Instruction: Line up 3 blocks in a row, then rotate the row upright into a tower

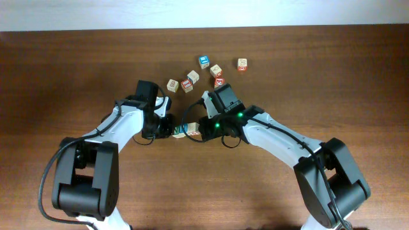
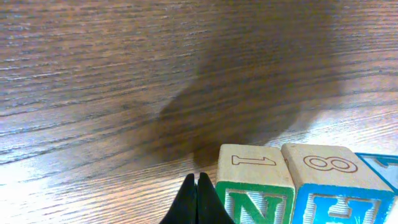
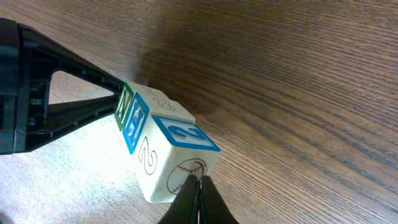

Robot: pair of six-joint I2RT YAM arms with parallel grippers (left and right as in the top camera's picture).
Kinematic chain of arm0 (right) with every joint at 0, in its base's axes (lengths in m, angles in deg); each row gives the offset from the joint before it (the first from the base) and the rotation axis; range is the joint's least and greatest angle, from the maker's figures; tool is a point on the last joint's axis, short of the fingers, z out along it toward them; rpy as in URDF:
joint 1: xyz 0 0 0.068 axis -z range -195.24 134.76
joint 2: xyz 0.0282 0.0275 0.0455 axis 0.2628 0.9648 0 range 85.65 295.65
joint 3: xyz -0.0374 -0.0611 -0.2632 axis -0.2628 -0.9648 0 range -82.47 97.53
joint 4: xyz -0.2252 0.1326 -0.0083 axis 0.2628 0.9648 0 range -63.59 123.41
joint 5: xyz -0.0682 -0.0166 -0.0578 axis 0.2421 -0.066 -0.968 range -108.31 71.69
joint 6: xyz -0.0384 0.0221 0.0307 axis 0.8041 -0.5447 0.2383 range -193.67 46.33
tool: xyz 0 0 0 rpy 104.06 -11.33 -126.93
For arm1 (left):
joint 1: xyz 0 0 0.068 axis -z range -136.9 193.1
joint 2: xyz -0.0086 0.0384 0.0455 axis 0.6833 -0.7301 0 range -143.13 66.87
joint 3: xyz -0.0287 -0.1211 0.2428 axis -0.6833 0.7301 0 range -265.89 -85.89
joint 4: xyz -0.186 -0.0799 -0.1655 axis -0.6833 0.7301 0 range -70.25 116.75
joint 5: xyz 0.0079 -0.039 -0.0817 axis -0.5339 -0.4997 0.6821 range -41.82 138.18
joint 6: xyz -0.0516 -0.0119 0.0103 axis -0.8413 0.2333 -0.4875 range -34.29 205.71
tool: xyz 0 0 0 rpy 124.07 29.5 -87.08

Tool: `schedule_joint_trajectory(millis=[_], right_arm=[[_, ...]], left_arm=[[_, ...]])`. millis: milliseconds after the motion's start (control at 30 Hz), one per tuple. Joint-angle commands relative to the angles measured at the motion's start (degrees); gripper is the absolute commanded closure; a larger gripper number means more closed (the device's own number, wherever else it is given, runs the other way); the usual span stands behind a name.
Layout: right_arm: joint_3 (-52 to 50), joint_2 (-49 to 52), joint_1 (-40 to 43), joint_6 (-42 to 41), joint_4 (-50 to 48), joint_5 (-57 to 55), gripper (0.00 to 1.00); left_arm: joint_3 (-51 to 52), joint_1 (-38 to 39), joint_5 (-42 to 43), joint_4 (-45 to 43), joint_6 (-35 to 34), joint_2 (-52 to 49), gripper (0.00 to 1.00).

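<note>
Blocks [image 3: 155, 143]: three sat face to face in one short row on the counter [image 1: 64, 64], pinned between the two arms. The left claw [image 2: 196, 198] was fully closed, holding nothing, with its pinched tips just beside the outer face of the green N block [image 2: 255, 186], likely touching. The right claw [image 3: 200, 198] was also closed and empty, its tips against the end face of the baseball block [image 3: 180, 177]. The blue H block [image 3: 135, 121] sat in the middle.

Judgement: the row was about to be turned as one unit. To do it well, push the two ends in opposite directions, slowly. Keep the tips low on the faces so nothing tips, and keep light inward pressure so the row doesn't split. The loose lettered cubes [image 1: 192, 78] lay farther back, well apart, so swing away from them.
</note>
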Motion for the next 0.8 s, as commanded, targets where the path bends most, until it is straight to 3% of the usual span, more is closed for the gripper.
schedule_joint_trajectory(millis=[0,667,767], right_arm=[[2.4,-1.0,-3.1,0.8,-0.5,4.3,0.96],[3.4,-1.0,-4.6,-1.4,-0.7,3.8,0.95],[4.2,-1.0,-4.5,-1.3,1.2,2.8,0.96]], left_arm=[[-1.1,1.4,7.6,-0.5,-0.6,1.7,1.00],[-1.1,1.5,5.9,0.2,-0.6,1.7,1.00],[-1.1,1.4,-0.7,0.3,-2.4,1.7,1.00]])
